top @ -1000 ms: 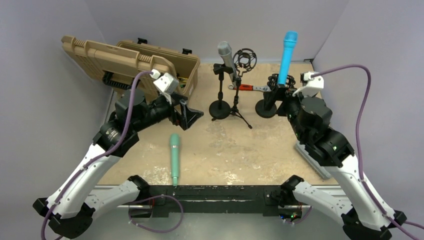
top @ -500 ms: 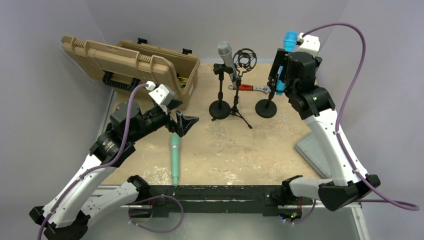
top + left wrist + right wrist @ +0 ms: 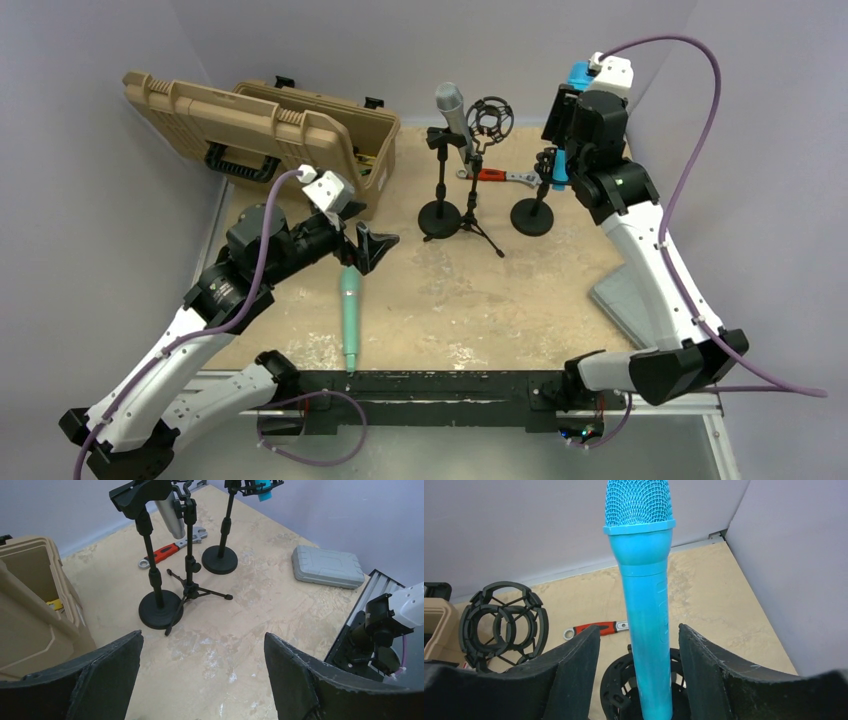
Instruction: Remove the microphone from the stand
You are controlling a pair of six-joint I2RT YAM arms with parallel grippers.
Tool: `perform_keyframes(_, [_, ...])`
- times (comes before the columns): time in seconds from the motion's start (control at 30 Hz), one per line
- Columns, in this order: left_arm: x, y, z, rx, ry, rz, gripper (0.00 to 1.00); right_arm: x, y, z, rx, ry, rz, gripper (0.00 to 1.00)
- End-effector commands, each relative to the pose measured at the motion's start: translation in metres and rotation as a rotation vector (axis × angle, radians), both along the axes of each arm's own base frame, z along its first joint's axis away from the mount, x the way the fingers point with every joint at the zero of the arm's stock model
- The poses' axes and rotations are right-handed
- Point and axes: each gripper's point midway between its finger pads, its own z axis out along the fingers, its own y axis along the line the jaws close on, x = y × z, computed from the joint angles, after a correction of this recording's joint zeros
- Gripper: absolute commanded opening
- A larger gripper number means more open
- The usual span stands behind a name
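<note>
A green microphone point(image 3: 348, 310) lies flat on the tabletop point(image 3: 450, 290), its tail at the near edge, left of middle. Just over its head hangs the left claw point(image 3: 368, 245), spread wide and holding nothing. A grey case point(image 3: 622, 305) rests along the right edge. Farther back we see three black stands in a row. The first is a round-based stand point(image 3: 440, 215) clipping a grey microphone point(image 3: 451, 108). Next is a tripod point(image 3: 478, 215) carrying an empty ring mount point(image 3: 490, 117). Last is a second round-based stand point(image 3: 532, 215) toward the far-right corner. A red-handled wrench point(image 3: 493, 176) lies behind them. The blue microphone point(image 3: 644, 595) stands upright in the ring holder of that second round-based stand, head up. The right claw point(image 3: 557, 140) is parted around its body, a finger point(image 3: 574, 672) on each side with a gap showing on both; we see no contact. An open tan case point(image 3: 270, 125) fills the far-left corner.
</note>
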Motion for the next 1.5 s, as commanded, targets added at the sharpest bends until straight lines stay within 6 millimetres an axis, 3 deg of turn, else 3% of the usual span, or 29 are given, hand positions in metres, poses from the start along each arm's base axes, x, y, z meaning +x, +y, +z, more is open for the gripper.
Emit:
perform_keyframes(0.0, [0.004,0.002,0.011,-0.008,-0.065,0.020,0.88,0.014,-0.004,0.006,-0.003,-0.047,-0.033,0.57])
perform_keyframes(0.13, [0.005,0.006,0.012,-0.007,-0.074,0.040,0.87,0.024,-0.008,-0.004,-0.027,-0.025,-0.061,0.55])
perform_keyframes(0.47, [0.007,0.007,0.011,-0.008,-0.080,0.051,0.87,0.036,-0.008,-0.024,-0.050,0.012,-0.071,0.38])
perform_keyframes(0.6, [0.008,0.007,0.010,-0.006,-0.077,0.054,0.87,0.038,-0.011,-0.027,-0.069,0.023,-0.086,0.30])
perform_keyframes(0.7, [0.008,0.007,0.009,-0.004,-0.076,0.057,0.87,0.039,-0.013,-0.026,-0.081,0.021,-0.098,0.17])
perform_keyframes(0.83, [0.009,0.007,0.009,-0.003,-0.074,0.056,0.87,0.037,-0.013,-0.007,-0.077,-0.021,-0.087,0.13])
perform_keyframes(1.23, [0.011,0.006,0.006,0.004,-0.068,0.061,0.86,0.007,-0.015,0.098,-0.059,-0.251,-0.035,0.03])
perform_keyframes(1.33, [0.013,0.007,0.005,0.005,-0.067,0.071,0.86,-0.005,-0.003,0.122,-0.023,-0.323,0.053,0.00])
perform_keyframes(1.47, [0.016,0.012,0.006,0.007,-0.067,0.102,0.86,-0.036,0.041,0.143,0.066,-0.417,0.341,0.00])
